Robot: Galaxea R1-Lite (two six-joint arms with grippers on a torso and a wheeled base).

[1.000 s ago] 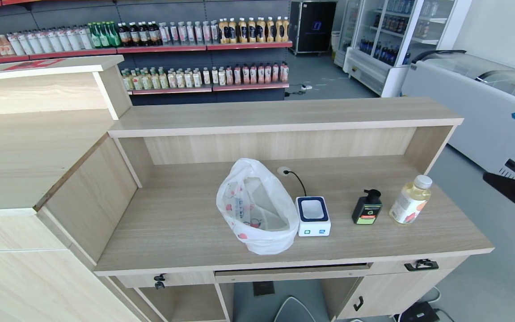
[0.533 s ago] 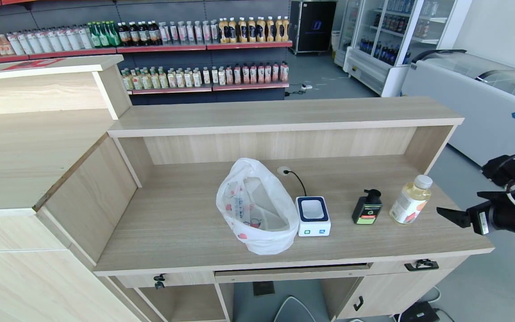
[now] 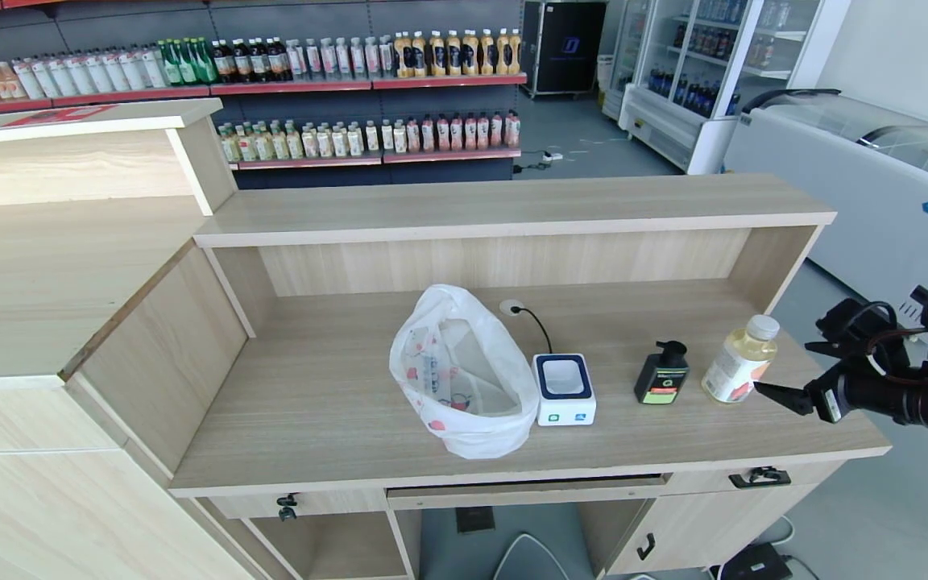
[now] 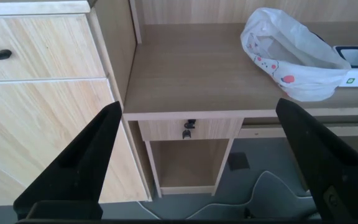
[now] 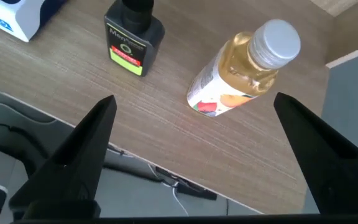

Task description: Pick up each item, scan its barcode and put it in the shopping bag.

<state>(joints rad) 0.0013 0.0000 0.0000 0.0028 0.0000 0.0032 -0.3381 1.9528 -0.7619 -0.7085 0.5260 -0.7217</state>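
Note:
On the wooden counter [image 3: 327, 403] a white plastic shopping bag [image 3: 464, 374] stands open. A white barcode scanner [image 3: 564, 390] sits just right of it. Further right are a black pump bottle [image 3: 661, 374] and a yellow drink bottle [image 3: 740, 360] with a white cap. My right gripper [image 3: 786, 369] hangs open at the counter's right end, close beside the yellow bottle, not touching it. From the right wrist view the yellow bottle [image 5: 247, 71] lies between the spread fingers of the right gripper [image 5: 191, 102], with the pump bottle [image 5: 132, 34] beside it. My left gripper [image 4: 199, 106] is open and holds nothing, high in front of the counter's left end, with the bag [image 4: 294, 53] beyond it.
A raised ledge [image 3: 512, 209] runs along the counter's back, and a taller cabinet [image 3: 69, 242] walls its left side. The scanner's cable [image 3: 535, 322] runs to a hole behind the bag. A chest freezer [image 3: 859, 185] stands off to the right.
My right arm has come in from the right edge of the head view toward the yellow bottle, its gripper open. Nothing on the counter has moved.

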